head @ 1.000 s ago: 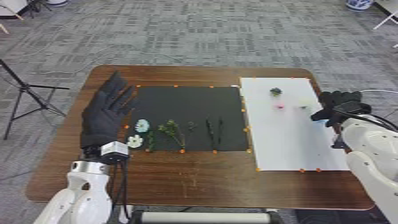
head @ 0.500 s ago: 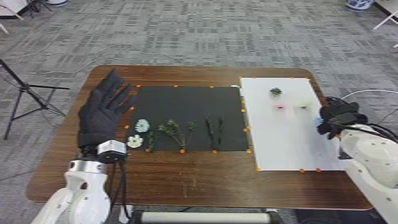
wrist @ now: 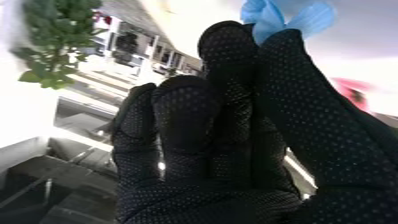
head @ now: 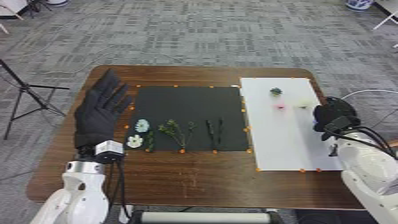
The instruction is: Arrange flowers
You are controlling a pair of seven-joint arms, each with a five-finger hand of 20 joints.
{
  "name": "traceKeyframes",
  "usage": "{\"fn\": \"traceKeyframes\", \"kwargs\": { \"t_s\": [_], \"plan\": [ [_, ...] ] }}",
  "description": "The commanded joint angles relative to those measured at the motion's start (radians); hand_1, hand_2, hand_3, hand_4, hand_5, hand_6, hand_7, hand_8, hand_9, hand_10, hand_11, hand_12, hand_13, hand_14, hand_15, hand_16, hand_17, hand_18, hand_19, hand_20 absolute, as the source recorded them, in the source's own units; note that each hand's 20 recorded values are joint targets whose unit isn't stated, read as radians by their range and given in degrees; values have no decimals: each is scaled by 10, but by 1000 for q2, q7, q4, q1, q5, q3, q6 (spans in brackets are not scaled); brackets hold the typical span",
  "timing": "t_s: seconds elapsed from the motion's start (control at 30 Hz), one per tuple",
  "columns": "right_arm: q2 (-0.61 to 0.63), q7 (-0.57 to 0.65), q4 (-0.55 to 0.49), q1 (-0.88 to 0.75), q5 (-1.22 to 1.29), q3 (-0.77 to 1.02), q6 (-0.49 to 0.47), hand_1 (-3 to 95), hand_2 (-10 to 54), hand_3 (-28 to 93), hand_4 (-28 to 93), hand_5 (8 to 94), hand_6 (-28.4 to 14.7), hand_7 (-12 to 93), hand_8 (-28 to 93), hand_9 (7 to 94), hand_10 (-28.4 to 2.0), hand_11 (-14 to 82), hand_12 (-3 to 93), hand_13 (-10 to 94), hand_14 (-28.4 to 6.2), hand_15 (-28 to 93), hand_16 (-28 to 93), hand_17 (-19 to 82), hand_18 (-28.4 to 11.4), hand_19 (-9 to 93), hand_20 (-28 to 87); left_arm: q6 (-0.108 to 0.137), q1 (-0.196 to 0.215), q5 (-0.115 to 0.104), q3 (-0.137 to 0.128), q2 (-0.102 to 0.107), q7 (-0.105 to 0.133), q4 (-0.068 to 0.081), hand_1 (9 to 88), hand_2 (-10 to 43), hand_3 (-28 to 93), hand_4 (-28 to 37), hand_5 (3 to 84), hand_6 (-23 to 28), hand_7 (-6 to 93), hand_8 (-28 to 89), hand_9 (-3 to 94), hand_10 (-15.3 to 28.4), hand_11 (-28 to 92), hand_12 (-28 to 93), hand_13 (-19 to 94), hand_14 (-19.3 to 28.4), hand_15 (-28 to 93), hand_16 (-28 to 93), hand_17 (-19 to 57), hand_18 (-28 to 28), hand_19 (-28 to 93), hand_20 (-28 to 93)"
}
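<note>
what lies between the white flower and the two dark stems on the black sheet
In the head view, a narrow green sprig and a branching leafy sprig lie there.

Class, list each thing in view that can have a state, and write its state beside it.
Right hand, pinching
Blue petals, held between finger and thumb
Left hand, open, fingers straight
White flower, lying on the mat
Leafy sprig, lying on the mat
Black mat, spread flat
White sheet, spread flat
</note>
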Motion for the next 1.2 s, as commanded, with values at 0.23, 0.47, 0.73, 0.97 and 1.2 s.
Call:
{"fn": "traceKeyframes", "kwargs": {
  "t_s": [0.23, 0.47, 0.73, 0.97, 1.2],
  "plan": [
    [-243, -117, -36, 515, 40, -443, 217, 465, -95, 840, -251, 712, 16, 491, 33, 854, -39, 243, 532, 721, -46, 693, 365, 279, -194, 811, 503, 13, -67, -7, 8, 73, 38, 2, 242, -4, 670, -283, 273, 23, 189, -104, 231, 108, 124, 167, 189, 131, 136, 67, -130, 201, 423, 80],
    [-408, -163, 20, 558, 34, -570, 133, 469, -95, 832, -254, 712, 18, 493, 27, 855, -37, 241, 534, 722, -45, 690, 370, 280, -192, 811, 503, -5, -126, -2, 30, 88, 30, 15, 242, -3, 670, -283, 274, 23, 189, -103, 234, 110, 126, 166, 191, 131, 138, 67, -130, 201, 423, 79],
    [-540, -252, 157, 562, -60, -650, 42, 475, -95, 831, -275, 713, 20, 491, 18, 856, -35, 234, 532, 721, -42, 689, 371, 280, -190, 810, 502, -14, -198, -1, 69, 93, 28, 37, 241, -4, 671, -283, 275, 23, 188, -103, 235, 110, 126, 165, 192, 131, 140, 66, -129, 201, 423, 79],
    [-570, -247, 166, 551, -84, -672, 26, 476, -95, 833, -280, 711, 22, 492, 17, 855, -34, 230, 533, 721, -42, 686, 375, 280, -189, 809, 502, -29, -205, 1, 72, 87, 22, 34, 240, -3, 670, -283, 276, 24, 187, -102, 235, 110, 126, 165, 193, 131, 140, 65, -128, 201, 422, 79],
    [-592, -219, 174, 554, -80, -677, 52, 475, -95, 832, -281, 708, 23, 495, 18, 854, -33, 228, 533, 721, -42, 686, 376, 280, -189, 808, 503, -30, -198, 3, 65, 86, 17, 29, 240, -3, 669, -283, 275, 23, 189, -103, 236, 110, 125, 165, 193, 131, 138, 65, -129, 201, 422, 79]
  ]
}}
